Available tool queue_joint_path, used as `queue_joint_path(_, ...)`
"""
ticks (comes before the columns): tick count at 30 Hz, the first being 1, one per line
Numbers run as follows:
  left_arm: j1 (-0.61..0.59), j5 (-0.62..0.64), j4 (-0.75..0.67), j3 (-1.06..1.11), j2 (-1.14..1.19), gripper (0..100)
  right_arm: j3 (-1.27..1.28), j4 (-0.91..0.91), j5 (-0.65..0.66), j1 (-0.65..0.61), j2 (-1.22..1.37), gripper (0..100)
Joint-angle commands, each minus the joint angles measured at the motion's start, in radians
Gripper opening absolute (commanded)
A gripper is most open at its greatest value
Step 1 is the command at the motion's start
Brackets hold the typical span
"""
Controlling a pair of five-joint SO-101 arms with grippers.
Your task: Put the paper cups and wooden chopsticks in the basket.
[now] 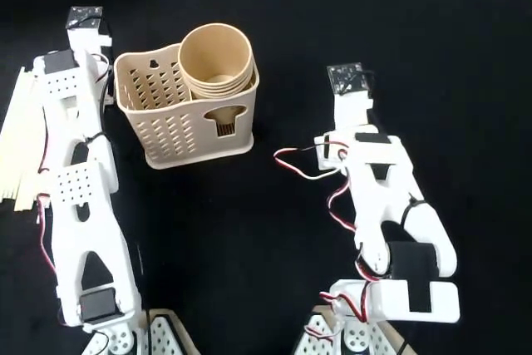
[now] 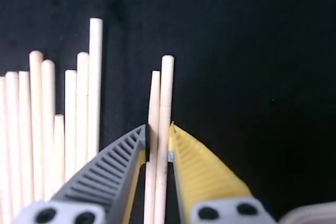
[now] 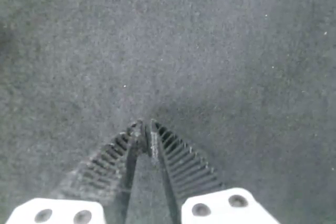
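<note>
On the black worktop (image 1: 249, 230), the basket (image 1: 179, 126) held the stacked paper cups (image 1: 216, 56); loose wooden chopsticks (image 1: 21, 135) lay along its left edge. The left claw (image 2: 158, 132) pinched a chopstick pair (image 2: 167, 87) narrowly, while the right claw (image 3: 143, 128) hung closed, empty.

High cam looks down; wrist cams near table (image 1: 249, 230).
</note>
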Motion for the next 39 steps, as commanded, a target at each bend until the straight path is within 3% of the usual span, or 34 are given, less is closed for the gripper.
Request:
queue_joint_path(1, -0.016, 0.005, 0.167, -0.203, 0.002, 3, -0.002, -0.015, 0.0, -0.003, -0.019, 1.3)
queue_joint_path(8, -0.039, 0.005, 0.25, -0.194, -0.147, 3, -0.002, -0.015, 0.0, -0.002, -0.019, 1.3)
queue_joint_path(18, -0.082, 0.006, 0.253, -0.143, -0.46, 3, -0.002, -0.015, 0.0, -0.002, -0.019, 1.3)
queue_joint_path(29, -0.073, 0.173, 0.252, 0.338, -1.12, 3, -0.002, -0.015, 0.0, -0.002, -0.019, 1.3)
queue_joint_path(35, -0.033, 0.195, 0.244, 0.607, -1.478, 3, -0.002, -0.015, 0.0, -0.002, -0.019, 1.3)
queue_joint_path(39, 0.018, 0.195, 0.152, 0.8, -1.682, 3, -0.002, -0.015, 0.0, -0.003, -0.019, 1.3)
